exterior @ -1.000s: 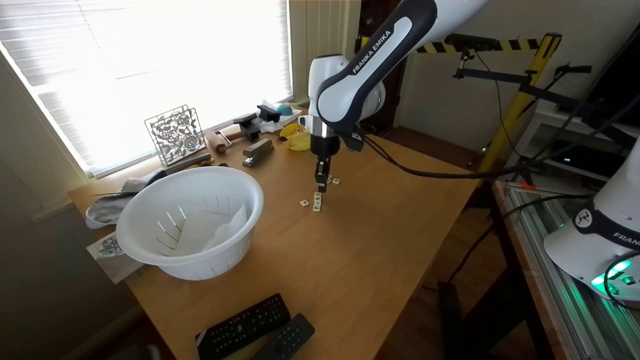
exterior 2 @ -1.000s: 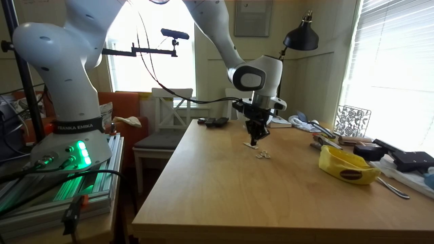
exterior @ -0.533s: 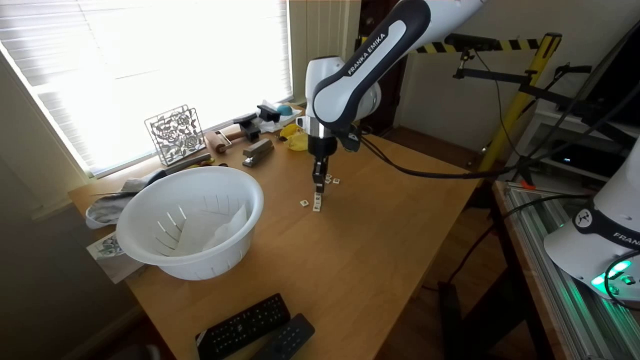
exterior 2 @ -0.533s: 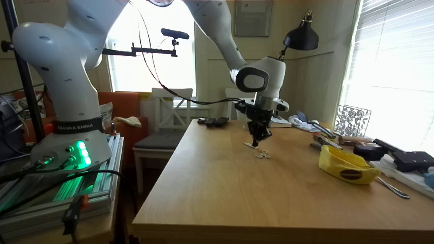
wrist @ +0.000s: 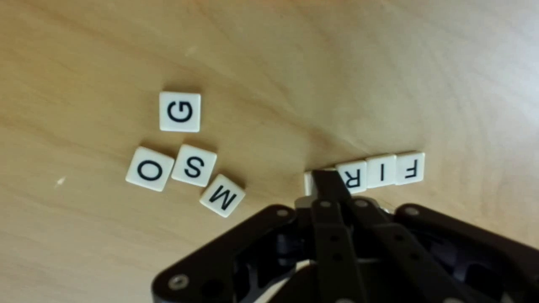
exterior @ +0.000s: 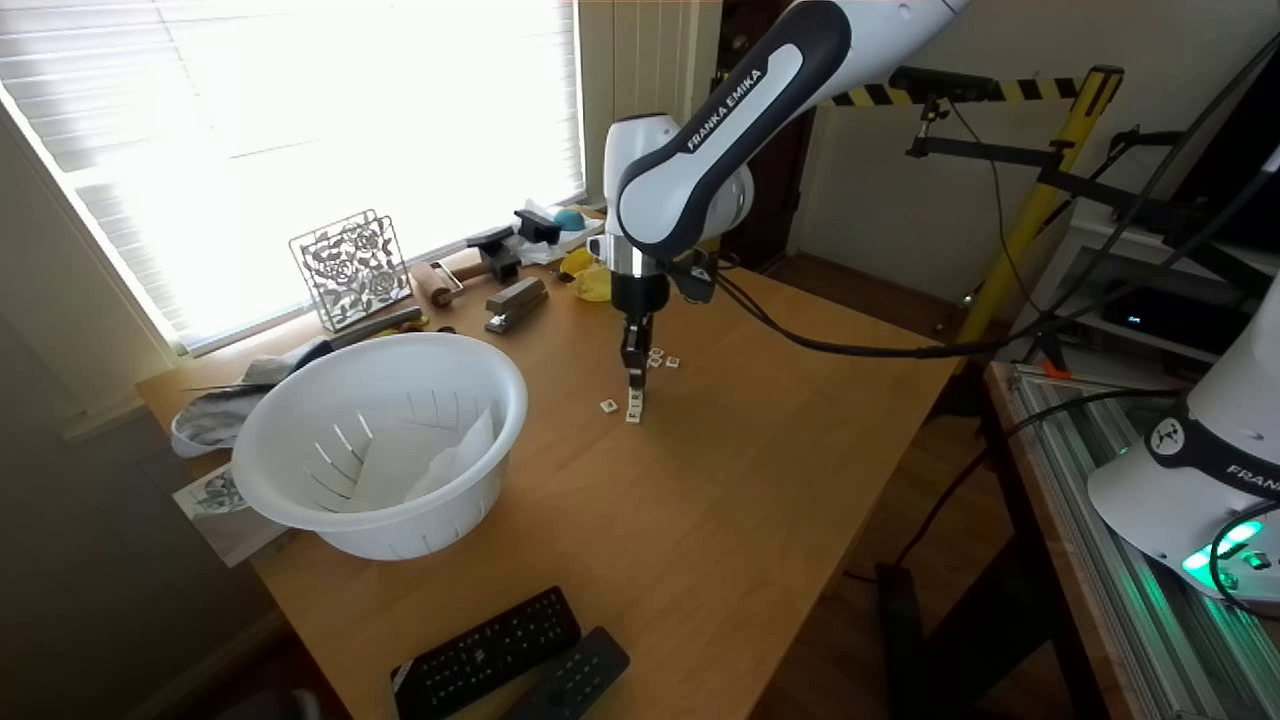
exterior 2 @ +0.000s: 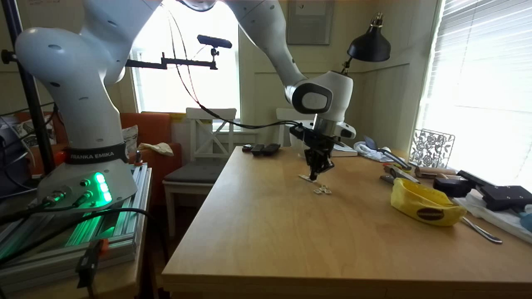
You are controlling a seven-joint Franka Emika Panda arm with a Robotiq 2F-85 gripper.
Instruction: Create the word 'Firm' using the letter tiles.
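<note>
Letter tiles F, I and R lie touching in a row in the wrist view. A fourth tile at the R end is mostly hidden, its letter covered by my fingertips. My gripper is shut, with its tips over or on that fourth tile; I cannot tell if they touch. An M tile lies loose and turned, apart from the row. In an exterior view the gripper points straight down at the far end of the row; the gripper also shows in an exterior view.
Loose tiles S, O and G lie near the M. Another tile lies beside the row. A white bowl, remotes, a stapler and a yellow pouch are on the table.
The gripper has moved a little left and down in an exterior view, onto the far end of the row, covering the fourth tile. The tiles have not visibly moved.
</note>
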